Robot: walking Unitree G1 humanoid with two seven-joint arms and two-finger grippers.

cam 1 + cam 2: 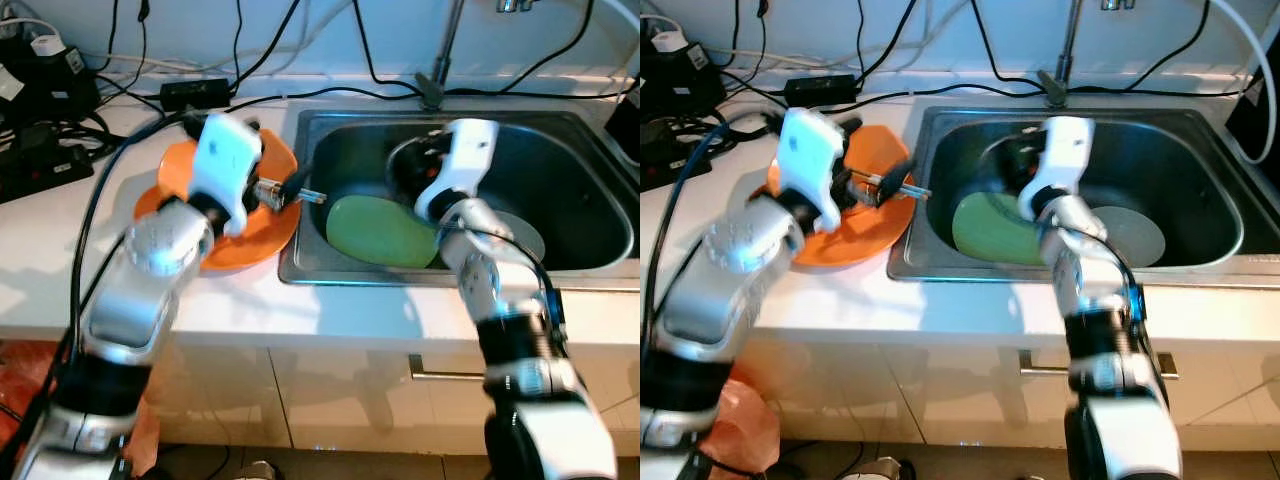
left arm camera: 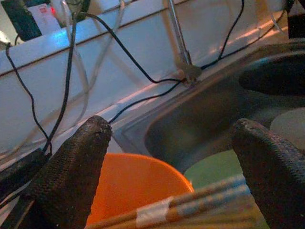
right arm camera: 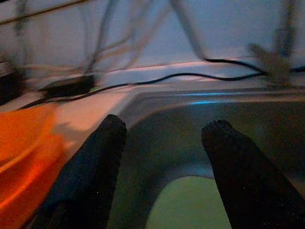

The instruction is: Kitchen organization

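Sink [image 1: 590, 262] holds green plate [image 1: 378, 232]

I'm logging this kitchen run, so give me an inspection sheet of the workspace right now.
Surface: white countertop with a steel sink set in it.
Job's things: orange plate on the counter beside the sink; green plate and grey plate in the basin.
Clutter: tangled cables and black power boxes on the counter at left.
End effectors: left end effector open over the orange plate, chopsticks lying below its fingers; right end effector open above the sink.
Cables: black cables along the wall; power strips at far left.
Surroundings: drawer handle below.
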